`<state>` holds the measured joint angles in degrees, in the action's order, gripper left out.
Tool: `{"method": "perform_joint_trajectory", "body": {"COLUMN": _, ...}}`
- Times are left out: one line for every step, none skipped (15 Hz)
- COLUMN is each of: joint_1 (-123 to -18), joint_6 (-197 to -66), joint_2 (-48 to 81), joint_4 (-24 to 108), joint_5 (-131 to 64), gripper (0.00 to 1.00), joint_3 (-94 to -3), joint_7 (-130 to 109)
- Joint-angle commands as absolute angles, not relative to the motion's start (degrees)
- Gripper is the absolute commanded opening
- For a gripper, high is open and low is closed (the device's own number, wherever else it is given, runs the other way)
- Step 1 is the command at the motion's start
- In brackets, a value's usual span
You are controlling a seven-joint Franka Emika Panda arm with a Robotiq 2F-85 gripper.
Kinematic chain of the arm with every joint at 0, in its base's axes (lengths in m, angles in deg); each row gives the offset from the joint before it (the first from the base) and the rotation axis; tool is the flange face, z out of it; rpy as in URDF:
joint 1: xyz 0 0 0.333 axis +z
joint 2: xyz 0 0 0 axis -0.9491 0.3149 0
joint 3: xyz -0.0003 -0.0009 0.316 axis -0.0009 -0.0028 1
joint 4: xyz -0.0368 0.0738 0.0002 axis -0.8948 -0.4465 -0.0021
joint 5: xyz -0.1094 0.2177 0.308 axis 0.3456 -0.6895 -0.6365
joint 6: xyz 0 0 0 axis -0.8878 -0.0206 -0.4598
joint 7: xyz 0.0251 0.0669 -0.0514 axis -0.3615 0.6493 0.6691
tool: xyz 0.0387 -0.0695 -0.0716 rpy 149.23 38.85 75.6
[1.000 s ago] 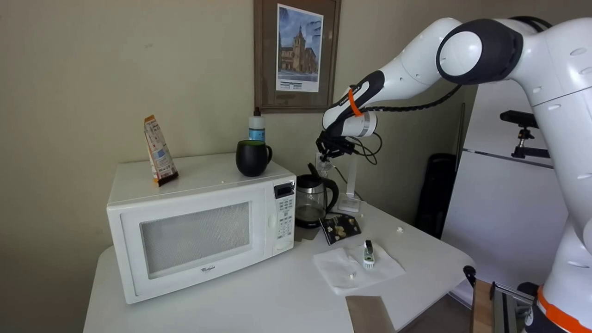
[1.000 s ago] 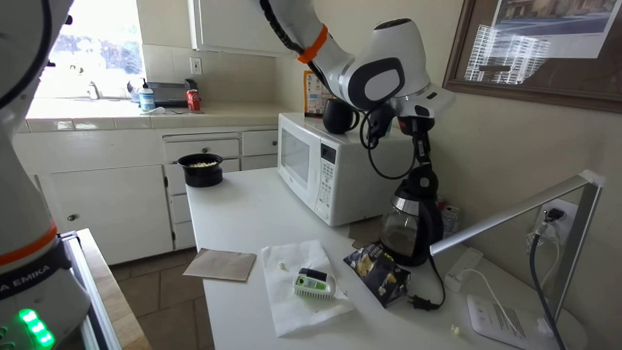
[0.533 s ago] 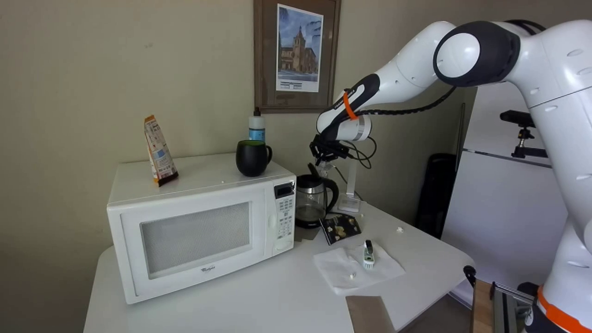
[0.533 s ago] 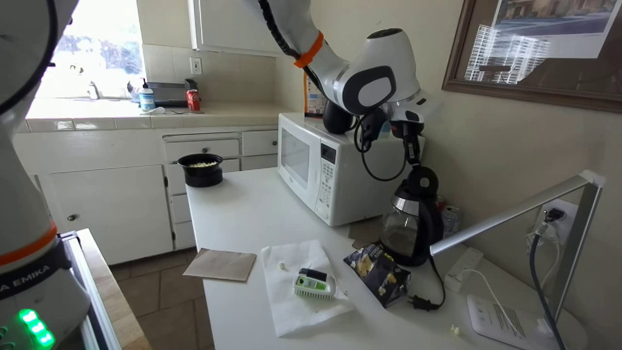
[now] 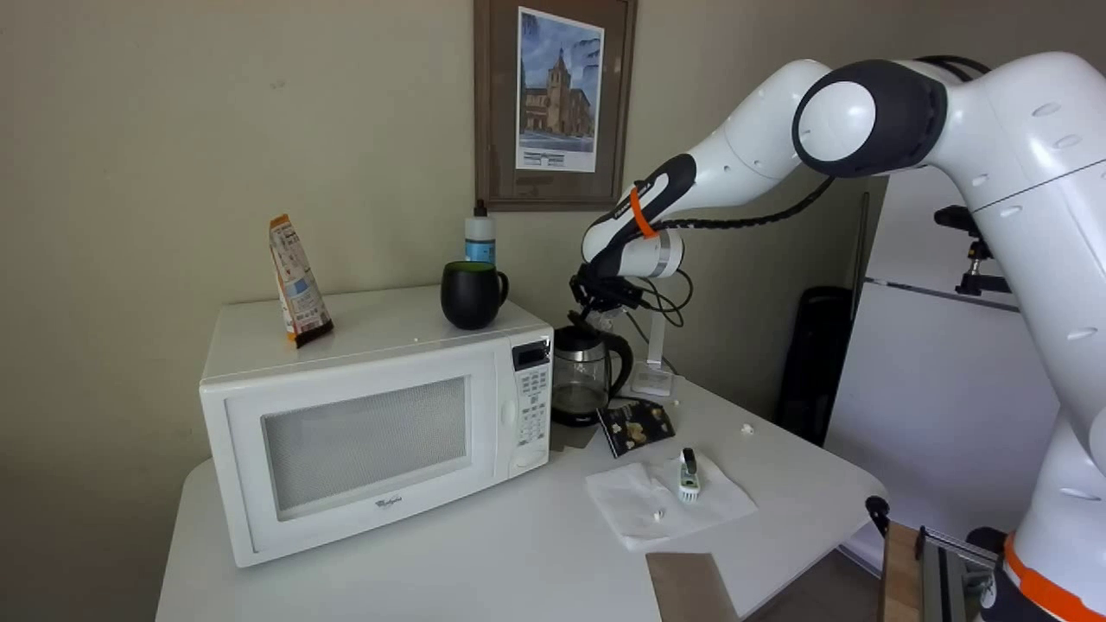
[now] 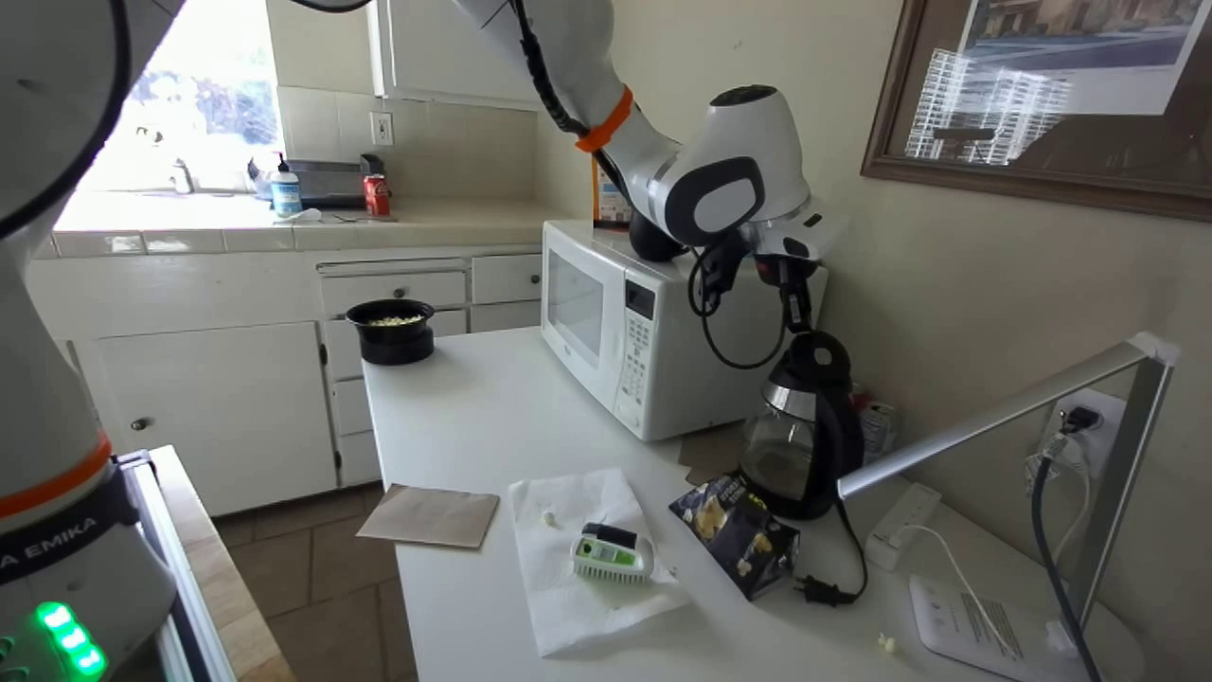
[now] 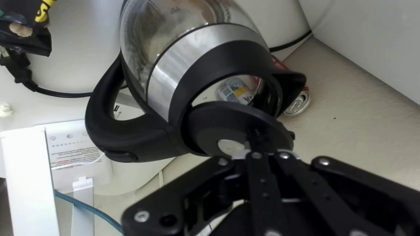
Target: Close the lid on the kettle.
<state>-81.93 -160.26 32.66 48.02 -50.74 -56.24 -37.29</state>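
"Whirlpool" on microwave (image 5: 377,427), "EMIKA" on arm base (image 6: 76,568)

Washed-out window (image 6: 210,99) — daylight glare, reflections across framed picture (image 6: 1013,104), dim wall (image 5: 233,164)

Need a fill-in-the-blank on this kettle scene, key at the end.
The handle of the kettle is colored ____.
In the wrist view, the claw overlaps the kettle's raised ____.
In an exterior view, the mug stands on top of the ____.
In an exterior view, the can on the counter is mostly ____ in color.
Missing words: black; lid; microwave; red.
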Motion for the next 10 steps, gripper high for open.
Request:
{"method": "perform_joint_trajectory", "body": {"joint_1": -83.18, "joint_6": -160.14, "joint_2": 35.41, "joint_4": 45.54, "joint_5": -53.38, "gripper": 0.00, "joint_3": -54.12, "joint_7": -33.83}}
{"method": "perform_joint_trajectory", "body": {"joint_1": -83.09, "joint_6": -159.88, "joint_2": 36.11, "joint_4": 45.05, "joint_5": -53.30, "gripper": 0.00, "joint_3": -54.18, "joint_7": -33.44}}
{"method": "perform_joint_trajectory", "body": {"joint_1": -82.94, "joint_6": -159.30, "joint_2": 36.75, "joint_4": 44.55, "joint_5": -53.02, "gripper": 0.00, "joint_3": -54.43, "joint_7": -33.32}}
{"method": "perform_joint_trajectory", "body": {"joint_1": -82.65, "joint_6": -159.41, "joint_2": 37.68, "joint_4": 44.05, "joint_5": -52.61, "gripper": 0.00, "joint_3": -54.89, "joint_7": -33.39}}
{"method": "perform_joint_trajectory", "body": {"joint_1": -82.51, "joint_6": -159.44, "joint_2": 38.48, "joint_4": 43.63, "joint_5": -52.47, "gripper": 0.00, "joint_3": -55.11, "joint_7": -33.39}}
{"method": "perform_joint_trajectory", "body": {"joint_1": -82.42, "joint_6": -159.21, "joint_2": 39.11, "joint_4": 43.22, "joint_5": -52.31, "gripper": 0.00, "joint_3": -55.38, "joint_7": -33.44}}
{"method": "perform_joint_trajectory", "body": {"joint_1": -82.39, "joint_6": -158.46, "joint_2": 39.88, "joint_4": 42.68, "joint_5": -52.18, "gripper": 0.00, "joint_3": -55.53, "joint_7": -33.47}}
{"method": "perform_joint_trajectory", "body": {"joint_1": -82.29, "joint_6": -157.45, "joint_2": 40.24, "joint_4": 42.12, "joint_5": -51.95, "gripper": 0.00, "joint_3": -55.78, "joint_7": -33.57}}
{"method": "perform_joint_trajectory", "body": {"joint_1": -82.26, "joint_6": -156.01, "joint_2": 40.27, "joint_4": 41.84, "joint_5": -51.63, "gripper": 0.00, "joint_3": -56.06, "joint_7": -33.51}}
{"method": "perform_joint_trajectory", "body": {"joint_1": -82.29, "joint_6": -155.48, "joint_2": 40.33, "joint_4": 41.57, "joint_5": -51.63, "gripper": 0.00, "joint_3": -56.11, "joint_7": -33.49}}
